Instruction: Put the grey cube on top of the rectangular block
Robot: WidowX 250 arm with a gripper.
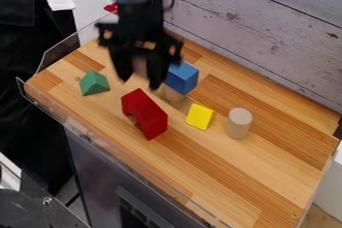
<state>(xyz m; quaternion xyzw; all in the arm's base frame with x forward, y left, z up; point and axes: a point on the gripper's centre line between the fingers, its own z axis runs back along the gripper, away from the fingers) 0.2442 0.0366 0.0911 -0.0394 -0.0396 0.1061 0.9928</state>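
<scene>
Wood strips, pale and honey-brown, make up the table (pixel 267 172), bordered by a clear plastic wall (pixel 93 139). Over its far left part hangs the black tool (pixel 140 83); blur leaves me unable to tell whether it is open, closed or gripping the grey cube, whose place I can't tell either. Near the table's middle lies a smooth red arch block (pixel 148 114). Beyond it, a blue rectangular block (pixel 182 78) rests on a pale round piece (pixel 174 95). An upright pale cylinder (pixel 238 123), a green triangular prism (pixel 94 83) and a yellow block (pixel 200 116) stand apart.
</scene>
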